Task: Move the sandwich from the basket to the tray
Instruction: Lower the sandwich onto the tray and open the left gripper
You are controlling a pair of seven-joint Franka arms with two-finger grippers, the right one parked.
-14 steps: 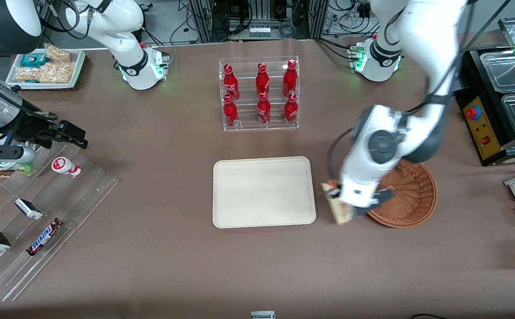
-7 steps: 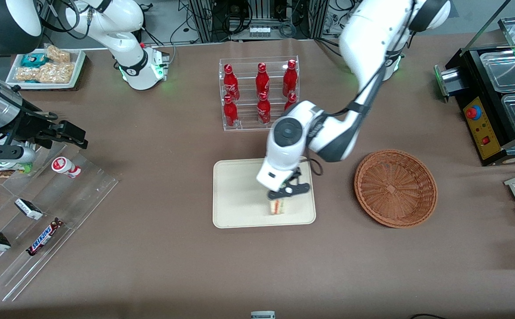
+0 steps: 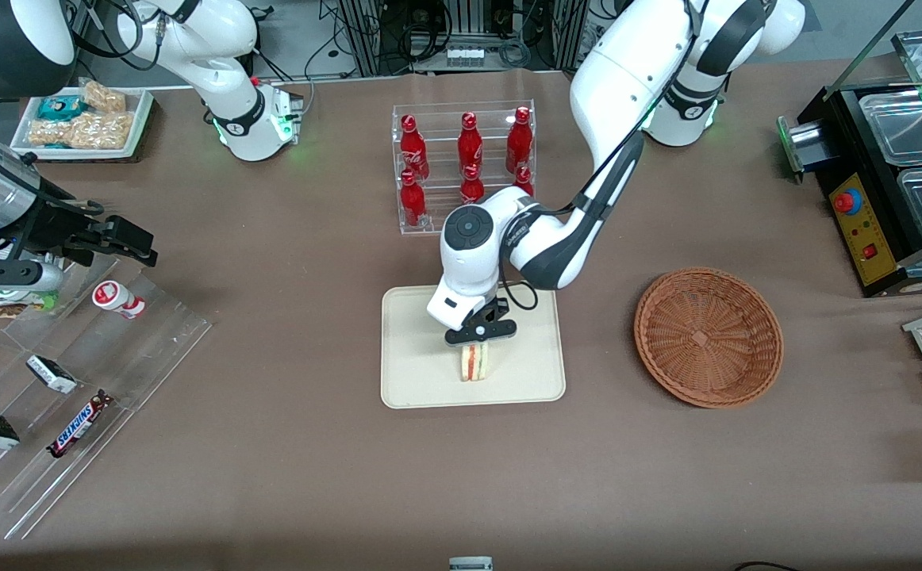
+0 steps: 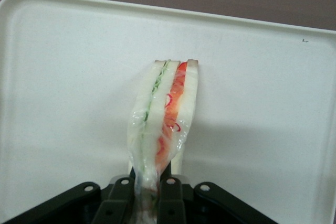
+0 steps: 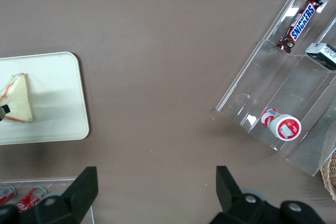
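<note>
The sandwich (image 3: pixel 476 361) is a wrapped wedge of pale bread with red and green filling, standing on the cream tray (image 3: pixel 421 373) near the tray's middle. My left gripper (image 3: pixel 480 334) is shut on the sandwich's wrap just above it. In the left wrist view the sandwich (image 4: pixel 165 114) hangs between the fingers (image 4: pixel 170 195), its tip resting on the tray (image 4: pixel 63 77). It also shows in the right wrist view (image 5: pixel 17 99). The wicker basket (image 3: pixel 708 336) stands beside the tray, toward the working arm's end, with nothing in it.
A clear rack of red bottles (image 3: pixel 465 166) stands farther from the camera than the tray. Clear acrylic racks with snacks (image 3: pixel 72 381) lie toward the parked arm's end. A black appliance with trays (image 3: pixel 897 182) stands toward the working arm's end.
My gripper carried the sandwich from beside the basket over onto the tray, then shifted a little toward the parked arm's end and lowered it onto the tray.
</note>
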